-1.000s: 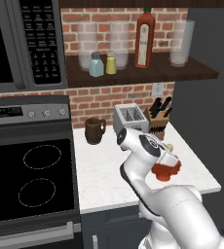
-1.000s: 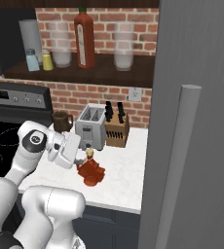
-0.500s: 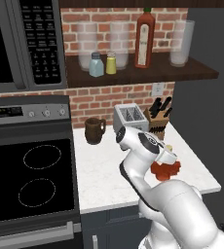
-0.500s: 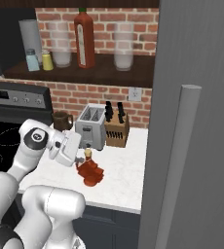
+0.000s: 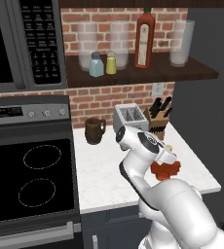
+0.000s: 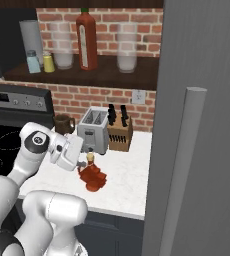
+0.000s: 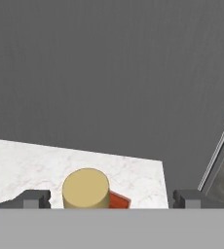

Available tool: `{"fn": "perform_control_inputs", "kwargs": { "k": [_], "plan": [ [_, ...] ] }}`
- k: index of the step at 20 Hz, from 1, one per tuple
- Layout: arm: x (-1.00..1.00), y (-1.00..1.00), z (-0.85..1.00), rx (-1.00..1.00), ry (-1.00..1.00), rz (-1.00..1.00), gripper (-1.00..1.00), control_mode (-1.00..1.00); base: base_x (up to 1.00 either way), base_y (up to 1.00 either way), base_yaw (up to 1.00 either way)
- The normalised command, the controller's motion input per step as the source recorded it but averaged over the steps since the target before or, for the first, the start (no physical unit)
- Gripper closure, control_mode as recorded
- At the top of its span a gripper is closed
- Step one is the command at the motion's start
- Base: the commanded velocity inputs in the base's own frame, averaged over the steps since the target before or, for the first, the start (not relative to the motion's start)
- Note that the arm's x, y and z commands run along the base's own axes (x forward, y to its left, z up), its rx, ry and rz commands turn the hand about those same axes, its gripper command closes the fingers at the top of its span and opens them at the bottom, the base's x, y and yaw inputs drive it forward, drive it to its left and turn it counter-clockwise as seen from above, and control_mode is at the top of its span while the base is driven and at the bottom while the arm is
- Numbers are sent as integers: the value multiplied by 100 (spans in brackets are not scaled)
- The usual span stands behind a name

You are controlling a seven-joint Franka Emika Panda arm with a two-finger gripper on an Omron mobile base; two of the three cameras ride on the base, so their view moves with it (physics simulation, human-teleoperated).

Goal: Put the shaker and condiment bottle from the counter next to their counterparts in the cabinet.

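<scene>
Kitchen counter (image 6: pixel 124 172), white stone: condiment bottle (image 6: pixel 92 176) stands near its front edge. Gripper (image 7: pixel 109 198) barely shifted over the last second, jaws spread wide either side of the tan stopper. Yellow shaker (image 5: pixel 111 63) already shelved; bottle grasp pending

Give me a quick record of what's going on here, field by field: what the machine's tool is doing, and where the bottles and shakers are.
tool: tool open, fingers either side of the tan stopper
condiment bottle: condiment bottle upright on the counter, by the toaster
yellow shaker: yellow shaker on the cabinet shelf, beside the pale blue shaker
tall red bottle: tall red bottle on the same shelf
left to do: squat bottle not yet lifted
</scene>
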Motion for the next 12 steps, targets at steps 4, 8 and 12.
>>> {"fn": "perform_control_inputs", "kwargs": {
  "k": [4,8,12],
  "plan": [
    [0,0,-7,0,0,0,-100,-100,0,0,0],
    [0,0,-18,0,0,0,-100,-100,0,0,0],
    [9,0,-19,0,0,0,-100,-100,0,0,0]
  ]
}}
